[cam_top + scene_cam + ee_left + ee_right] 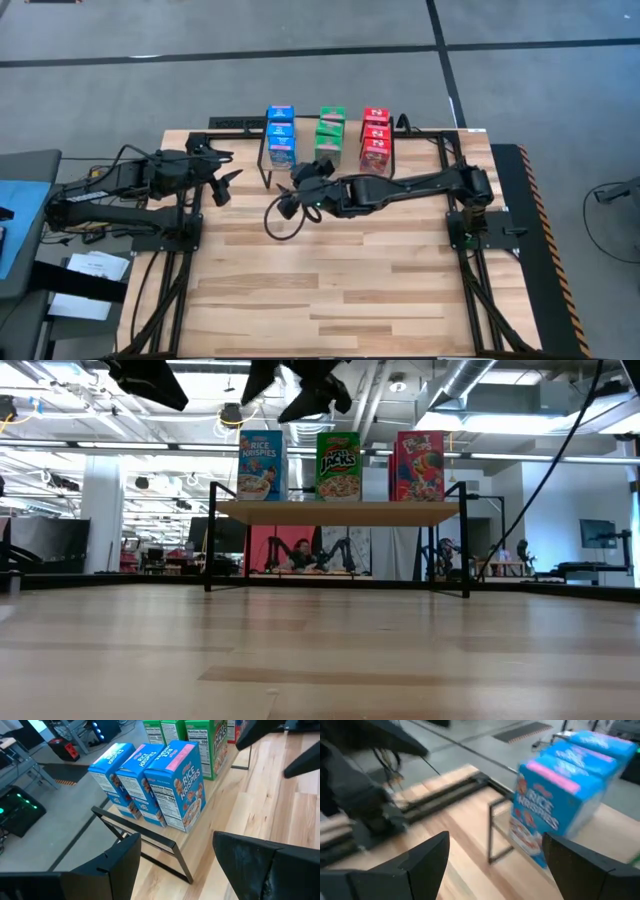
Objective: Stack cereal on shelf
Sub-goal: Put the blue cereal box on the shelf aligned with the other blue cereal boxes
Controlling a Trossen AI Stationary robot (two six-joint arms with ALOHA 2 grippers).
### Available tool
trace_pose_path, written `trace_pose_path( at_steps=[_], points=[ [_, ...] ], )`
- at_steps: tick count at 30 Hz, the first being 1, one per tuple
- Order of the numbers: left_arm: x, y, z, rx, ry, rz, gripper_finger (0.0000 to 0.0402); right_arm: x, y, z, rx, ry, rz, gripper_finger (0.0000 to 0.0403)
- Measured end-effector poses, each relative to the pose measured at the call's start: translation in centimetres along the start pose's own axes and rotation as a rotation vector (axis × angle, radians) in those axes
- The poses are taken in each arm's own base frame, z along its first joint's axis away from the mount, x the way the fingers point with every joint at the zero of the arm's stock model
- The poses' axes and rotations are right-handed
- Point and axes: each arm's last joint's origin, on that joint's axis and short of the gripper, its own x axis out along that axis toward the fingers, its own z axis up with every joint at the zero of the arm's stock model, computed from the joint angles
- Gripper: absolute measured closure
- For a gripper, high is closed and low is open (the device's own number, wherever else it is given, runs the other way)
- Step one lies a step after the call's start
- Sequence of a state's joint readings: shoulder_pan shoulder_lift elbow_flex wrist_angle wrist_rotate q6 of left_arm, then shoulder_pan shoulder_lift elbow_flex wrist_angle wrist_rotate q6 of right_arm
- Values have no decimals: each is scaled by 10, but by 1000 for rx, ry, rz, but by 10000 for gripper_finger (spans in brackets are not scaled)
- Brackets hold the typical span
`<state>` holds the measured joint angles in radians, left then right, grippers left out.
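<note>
The shelf [335, 511] stands at the table's far middle on thin black legs. Cereal boxes stand upright on its plank in three rows: blue [281, 135] [150, 775], green [330, 130] [338, 465] and red [376, 135] [419, 465]. My right gripper [303, 186] [495, 865] hangs open, high above the table in front of the shelf, between the blue and green rows. The blue boxes [560, 805] lie ahead of it, untouched. My left gripper [222, 185] [175, 870] waits open to the left of the shelf, also raised, with nothing between its fingers.
Black frame rails run along the table's edges and behind the shelf. A loop of black cable [280, 220] hangs under my right arm. The wooden tabletop [330, 290] lies bare toward the near edge.
</note>
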<state>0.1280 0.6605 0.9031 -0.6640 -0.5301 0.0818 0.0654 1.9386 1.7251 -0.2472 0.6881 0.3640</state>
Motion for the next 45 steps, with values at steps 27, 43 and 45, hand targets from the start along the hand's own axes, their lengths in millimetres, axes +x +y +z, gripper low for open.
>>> trace_pose_path(
  at_steps=[27, 43, 45],
  points=[
    [0, 0, 0, -22, 1, 0, 163, 21, -27, 14, -18, -42, -74, 62],
    [0, 0, 0, -22, 1, 0, 163, 34, -27, 7, -3, -48, -63, 62],
    [0, 0, 0, -22, 1, 0, 163, 34, -27, 9, 0, -53, -62, 62]
  ],
)
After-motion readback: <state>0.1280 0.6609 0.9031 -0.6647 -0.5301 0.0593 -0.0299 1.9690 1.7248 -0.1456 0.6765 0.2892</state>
